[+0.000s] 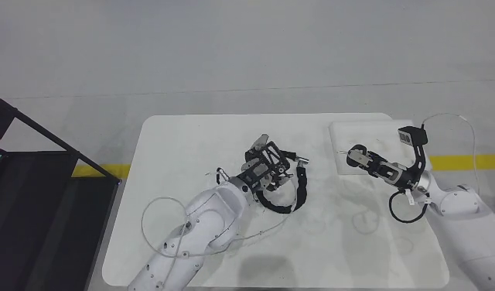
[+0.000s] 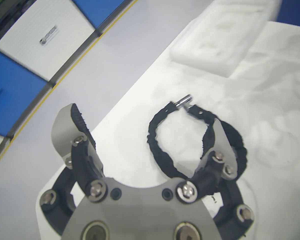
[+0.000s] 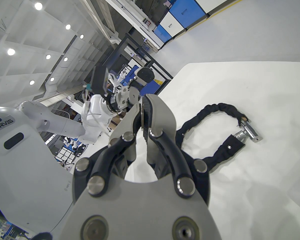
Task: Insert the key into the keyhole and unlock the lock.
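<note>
A chain lock in a black fabric sleeve [image 1: 288, 198] lies in a loop at the middle of the table, its metal lock body [image 1: 301, 164] at the loop's far end. The wrist views also show the sleeve [image 2: 158, 136] [image 3: 215, 109] and the lock body [image 2: 185, 100] [image 3: 250, 132]. My left gripper [image 1: 271, 155] [image 2: 145, 118] hangs open just above the loop, one finger [image 2: 220, 136] over the sleeve. My right gripper [image 1: 356, 155] [image 3: 143, 111] is off to the right over the foam tray, shut on a thin grey sliver, the key seen edge-on.
A white foam tray [image 1: 371, 132] [image 2: 222, 41] with moulded recesses sits at the table's back right corner. The white table [image 1: 193, 152] has bare room on its left half and along the front. A dark rack [image 1: 39, 206] stands left of the table.
</note>
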Robot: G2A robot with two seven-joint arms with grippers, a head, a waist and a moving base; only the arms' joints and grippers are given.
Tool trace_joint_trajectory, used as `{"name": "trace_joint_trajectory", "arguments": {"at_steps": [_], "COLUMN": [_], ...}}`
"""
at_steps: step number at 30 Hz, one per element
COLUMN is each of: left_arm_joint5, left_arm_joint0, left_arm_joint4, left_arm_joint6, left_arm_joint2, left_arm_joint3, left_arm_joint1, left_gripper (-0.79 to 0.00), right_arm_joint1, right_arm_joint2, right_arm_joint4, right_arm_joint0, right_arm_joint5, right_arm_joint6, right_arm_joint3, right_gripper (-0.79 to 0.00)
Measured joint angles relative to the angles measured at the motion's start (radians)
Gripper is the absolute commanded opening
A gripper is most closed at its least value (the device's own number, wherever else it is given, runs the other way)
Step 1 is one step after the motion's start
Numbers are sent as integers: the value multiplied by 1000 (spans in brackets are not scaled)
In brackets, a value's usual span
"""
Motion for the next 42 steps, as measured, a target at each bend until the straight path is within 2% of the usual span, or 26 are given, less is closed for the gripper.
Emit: {"name": "trace_joint_trajectory", "arguments": {"at_steps": [2,3,4,6,8,9,12,14,15,18,21,24,27,33,35,37,38,39,41,42], "left_arm_joint5": [-192,-317,-399,-539,-624,-651,-653,-652,-652,-652,-652,-652,-652,-648,-651,-652,-652,-651,-642,-636], "left_arm_joint0": [-64,-118,-163,-270,-370,-440,-628,-730,-789,-895,-944,-952,-949,-960,-971,-984,-989,-994,-999,-999], "left_arm_joint4": [-84,-150,-198,-307,-409,-487,-702,-821,-886,-1007,-1060,-1086,-1081,-996,-945,-884,-860,-830,-788,-768], "left_arm_joint6": [18,12,-7,-68,-122,-158,-249,-286,-300,-299,-299,-291,-279,-186,-153,-106,-87,-67,-45,-37], "left_arm_joint2": [-20,-32,-39,-33,5,49,192,274,325,442,540,612,659,701,717,733,739,747,758,764], "left_arm_joint3": [21,52,80,159,250,321,512,630,706,884,1044,1184,1293,1452,1474,1504,1518,1535,1558,1573], "left_arm_joint1": [4,6,6,-1,-12,-21,-52,-77,-97,-160,-229,-297,-352,-435,-454,-472,-480,-490,-505,-514], "left_gripper": [0,0,0,0,0,0,0,0,0,0,0,0,0,0,-129,-129,-219,-200,-83,-62], "right_arm_joint1": [0,0,0,0,0,0,0,0,0,0,0,0,0,0,0,0,0,0,0,0], "right_arm_joint2": [0,0,0,0,0,0,0,0,0,0,0,0,0,0,0,0,0,0,0,0], "right_arm_joint4": [0,0,0,0,0,0,0,0,0,0,0,0,0,0,0,0,0,0,0,0], "right_arm_joint0": [0,0,0,0,0,0,0,0,0,0,0,0,0,0,0,0,0,0,0,0], "right_arm_joint5": [0,0,0,0,0,0,0,0,0,0,0,0,0,0,0,0,0,0,0,0], "right_arm_joint6": [0,0,0,0,0,0,0,0,0,0,0,0,0,0,0,0,0,0,0,0], "right_arm_joint3": [0,0,0,0,0,0,0,0,0,0,0,0,0,0,0,0,0,0,0,0], "right_gripper": [-785,-785,-785,-785,-785,-785,-785,-785,-785,-785,-785,-785,-785,-785,-785,-785,-785,-785,-785,-785]}}
